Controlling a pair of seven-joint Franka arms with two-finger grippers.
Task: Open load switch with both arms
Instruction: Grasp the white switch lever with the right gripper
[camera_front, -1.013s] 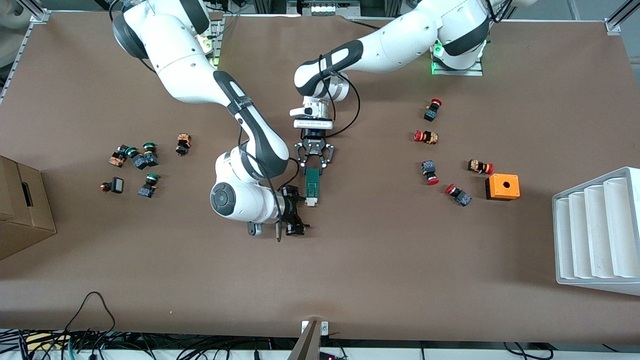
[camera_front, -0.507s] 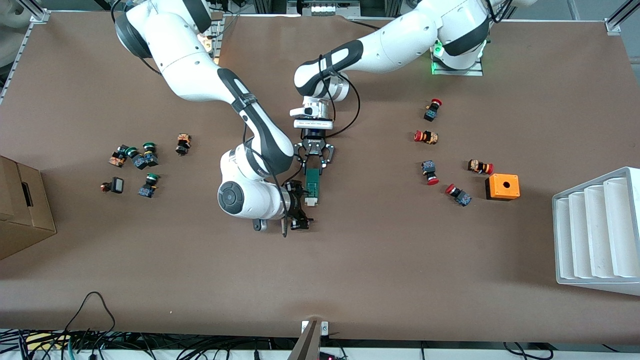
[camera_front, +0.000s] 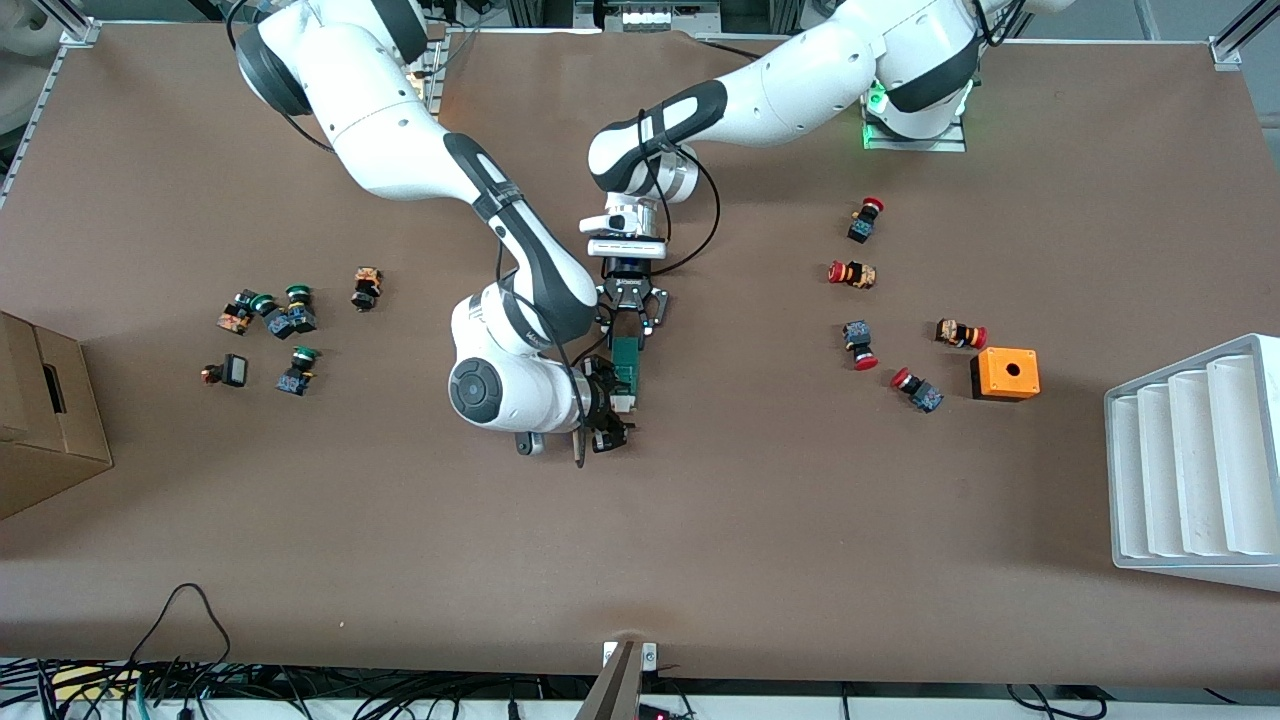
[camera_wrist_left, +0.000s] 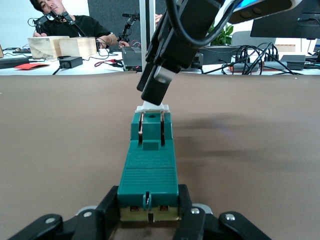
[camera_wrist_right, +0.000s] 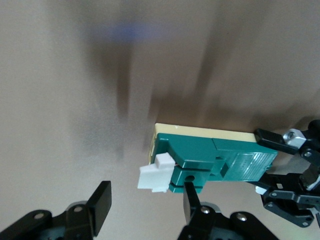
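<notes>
The load switch (camera_front: 626, 368) is a slim dark-green block in the middle of the table, with its white tab (camera_front: 622, 404) at the end nearer the front camera. My left gripper (camera_front: 628, 325) is shut on the other end, its fingers (camera_wrist_left: 192, 215) pressed to both sides of the load switch (camera_wrist_left: 150, 160). My right gripper (camera_front: 612, 410) is at the tab end and stands open. In the right wrist view the white tab (camera_wrist_right: 152, 177) lies just ahead of the gap of my right gripper (camera_wrist_right: 145, 202). One of its fingers (camera_wrist_right: 190, 197) overlaps the green body (camera_wrist_right: 215, 160).
Several red-capped push buttons (camera_front: 860, 343) and an orange box (camera_front: 1005, 373) lie toward the left arm's end, with a white ribbed rack (camera_front: 1190, 465) at that table edge. Green-capped buttons (camera_front: 285, 318) and a cardboard box (camera_front: 40, 415) are toward the right arm's end.
My right gripper has moved in to the switch's white tab end and its fingers have narrowed. The left gripper and the switch have stayed put.
</notes>
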